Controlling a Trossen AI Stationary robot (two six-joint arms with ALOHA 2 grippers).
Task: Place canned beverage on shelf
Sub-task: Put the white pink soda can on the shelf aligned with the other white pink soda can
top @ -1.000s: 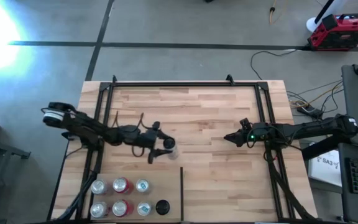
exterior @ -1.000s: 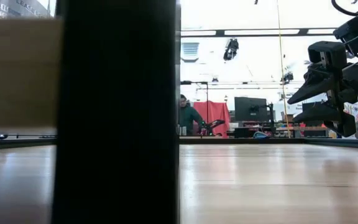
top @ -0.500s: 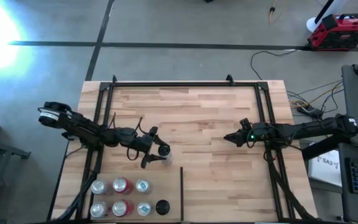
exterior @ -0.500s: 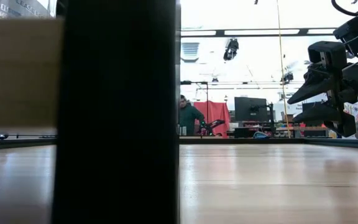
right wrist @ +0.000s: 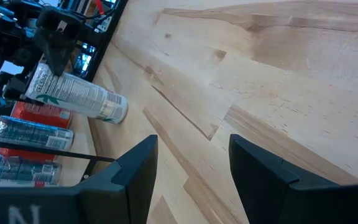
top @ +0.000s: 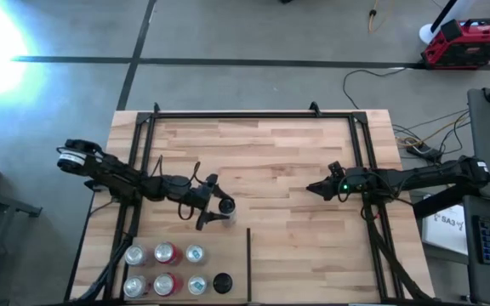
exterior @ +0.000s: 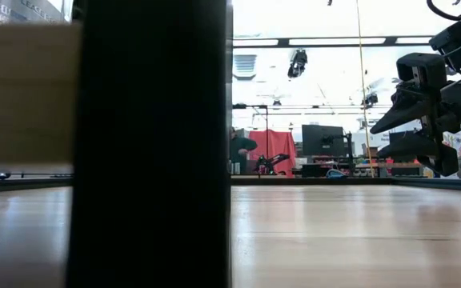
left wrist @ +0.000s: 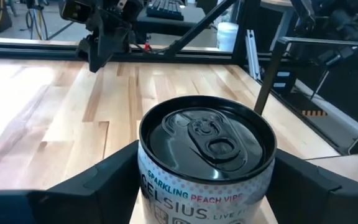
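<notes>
A slim white can [top: 225, 206] with a black top [left wrist: 207, 143] stands upright on the table, a light wooden board [top: 279, 153] framed by black rails. In the right wrist view the can's [right wrist: 73, 93] base is down at the wood. My left gripper [top: 221, 207] reaches in from the table's left and is shut on the can. My right gripper [top: 311, 188] hangs still above the board's right side, its fingers a little apart [right wrist: 193, 168] with nothing between them. My left gripper pinches the can's upper wall [left wrist: 143, 163], just below the rim, between its two fingers [left wrist: 98, 186], one on each side. The fingers come almost level from the table's left, slanting slightly down. The can sits upright in the hold; its base is out of the wrist view.
Several more cans [top: 167, 268] stand in two rows at the near left corner, a black-topped one [top: 222, 282] beside a thin black divider strip [top: 248, 263]. A dark upright shape [exterior: 150, 144] blocks the low view's left half. A person [exterior: 242, 152] stands far behind the table.
My left gripper has swung a little toward the table's near edge, carrying the can with it. The can has stayed upright.
</notes>
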